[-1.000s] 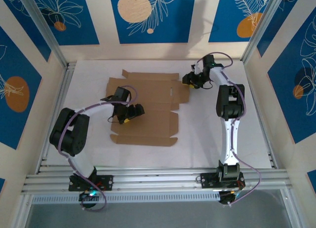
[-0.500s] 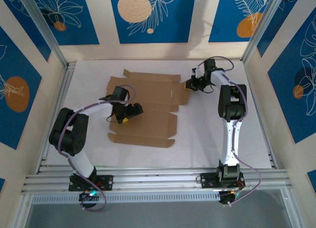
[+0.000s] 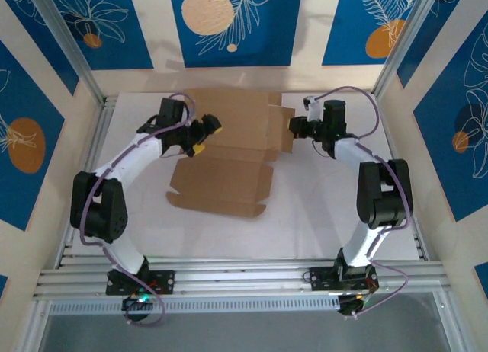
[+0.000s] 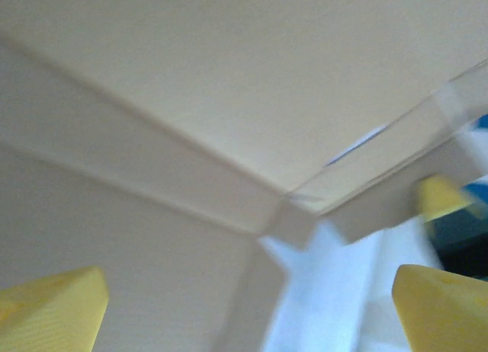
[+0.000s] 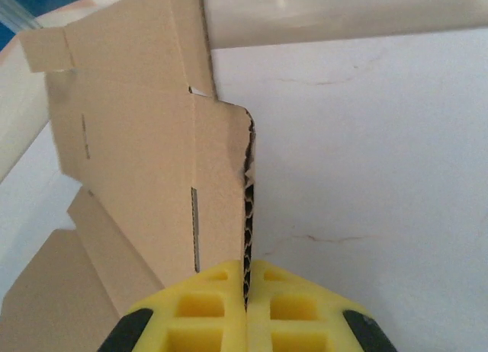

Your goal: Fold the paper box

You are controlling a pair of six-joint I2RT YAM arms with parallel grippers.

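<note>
The die-cut brown corrugated cardboard box sheet [image 3: 229, 177] lies on the far middle of the white bench [image 3: 320, 215], with its far half tilted up. The right gripper [image 3: 294, 128] pinches the sheet's right flap edge between its yellow pads [image 5: 213, 291]. The left gripper [image 3: 204, 136], jaws spread wide, hangs over the sheet's far left part.

**Twin white-and-black arms, yellow-tipped claws**

The left arm [image 3: 133, 154] and right arm [image 3: 349, 148] share one build: white tubular links joined by bulky black joint housings. A thin purple cable [image 3: 357, 91] loops along each. The left claw [image 3: 206, 136] and right claw [image 3: 292, 127] are black, with gridded yellow pads [image 5: 217, 277]. A small green light [image 3: 139, 299] glows at the left base.
</note>
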